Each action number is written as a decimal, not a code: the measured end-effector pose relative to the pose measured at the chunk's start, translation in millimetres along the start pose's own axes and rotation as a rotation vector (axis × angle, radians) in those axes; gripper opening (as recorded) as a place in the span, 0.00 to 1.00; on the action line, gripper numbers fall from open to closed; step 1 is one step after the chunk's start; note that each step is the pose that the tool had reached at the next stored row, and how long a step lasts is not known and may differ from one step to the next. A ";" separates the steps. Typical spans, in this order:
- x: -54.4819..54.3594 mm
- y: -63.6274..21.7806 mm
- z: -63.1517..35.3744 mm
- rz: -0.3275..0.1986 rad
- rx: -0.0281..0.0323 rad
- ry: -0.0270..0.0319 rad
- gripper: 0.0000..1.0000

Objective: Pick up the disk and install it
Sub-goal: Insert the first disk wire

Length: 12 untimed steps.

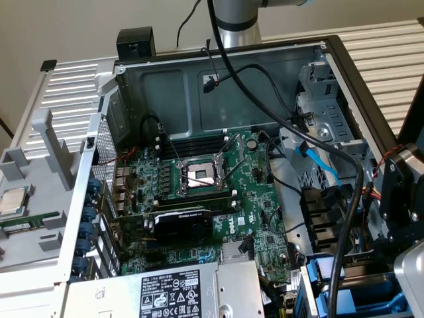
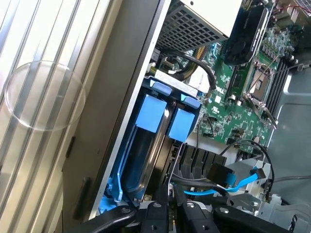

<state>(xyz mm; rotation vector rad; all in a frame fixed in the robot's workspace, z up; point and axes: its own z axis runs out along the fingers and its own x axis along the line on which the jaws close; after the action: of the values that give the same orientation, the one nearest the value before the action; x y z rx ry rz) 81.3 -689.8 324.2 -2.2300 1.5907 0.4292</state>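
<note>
A large black and grey metal computer case (image 1: 344, 73) lies open on its side on a ribbed white table (image 1: 391, 50). The silver robot arm (image 1: 232, 20) rises behind the case's far wall, with a thick black cable (image 1: 318, 139) looping down across the inside. A big grey power-supply box with a black-and-white label (image 1: 199, 291) fills the near edge of the case. Beyond it lies the green motherboard (image 1: 258, 218), with a black graphics card (image 1: 182, 225) standing across it.

At the exterior view's lower right corner of the case, the disk (image 2: 150, 114), its bright blue plastic carrier frame showing, sits on edge in the drive bay. A second blue carrier (image 2: 182, 124) stands just beside it. The black gripper (image 2: 170, 216) hangs directly over this bay, close to the carriers' edges. It cannot be told how far it is parted or whether it has hold of anything.

A square silver processor socket (image 1: 199, 175) lies open mid-board. A thin light-blue data cable (image 1: 321, 162) runs down the drive cage. A small square silver chip (image 1: 13, 199) rests on a grey tray outside the case, at the exterior view's left.
</note>
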 end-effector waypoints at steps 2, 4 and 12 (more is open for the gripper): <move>0.1 0.0 0.0 0.001 -0.0016 -0.0006 0.16; 0.1 0.0 -0.1 0.001 -0.0024 -0.0008 0.16; -2.1 -0.6 -3.1 0.001 -0.0027 -0.0002 0.16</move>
<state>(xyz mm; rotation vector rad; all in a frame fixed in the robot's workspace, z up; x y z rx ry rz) 81.3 -689.3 328.0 -2.2309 1.5924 0.4321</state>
